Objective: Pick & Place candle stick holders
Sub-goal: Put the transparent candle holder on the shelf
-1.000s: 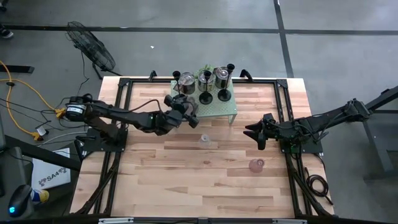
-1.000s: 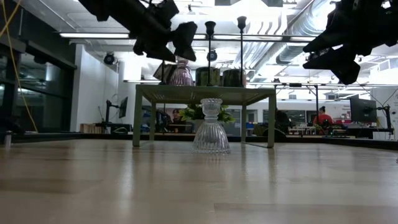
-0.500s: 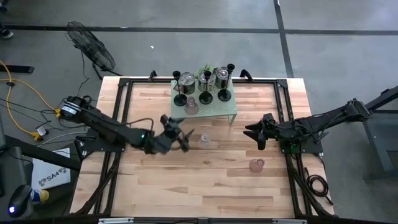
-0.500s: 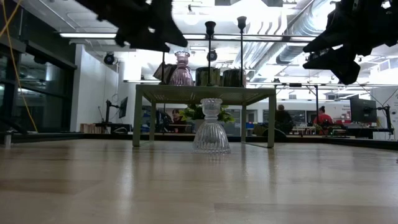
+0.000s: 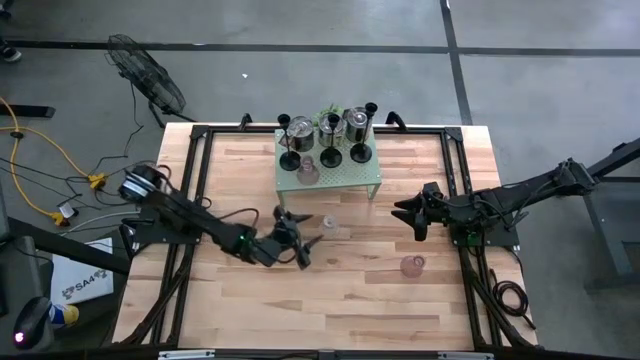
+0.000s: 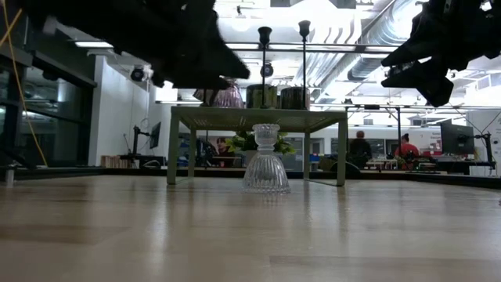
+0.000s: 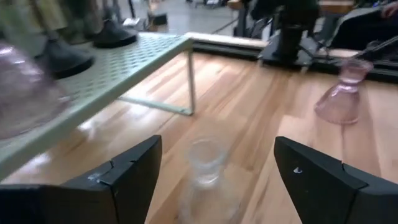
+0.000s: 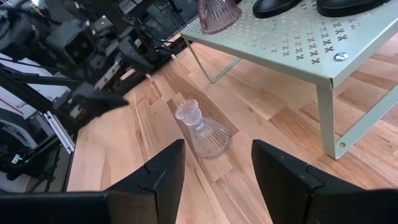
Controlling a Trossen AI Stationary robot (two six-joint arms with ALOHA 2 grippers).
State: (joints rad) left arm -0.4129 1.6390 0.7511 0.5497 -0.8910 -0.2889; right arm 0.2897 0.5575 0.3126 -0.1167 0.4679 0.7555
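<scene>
My left claw (image 5: 300, 240) hangs released just beside the clear glass holder (image 5: 328, 226), fingers spread toward it. That holder stands on the table (image 5: 350, 300) in front of the green rack (image 5: 345, 177). My right claw (image 5: 408, 214) waits released, farther off beyond the holder.

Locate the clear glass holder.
High view: clear holder stands on the table just in front of the green rack, right of the open left gripper.

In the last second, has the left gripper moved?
Yes. The left gripper has pulled back from the green rack toward the table's front, beside the clear holder.
</scene>
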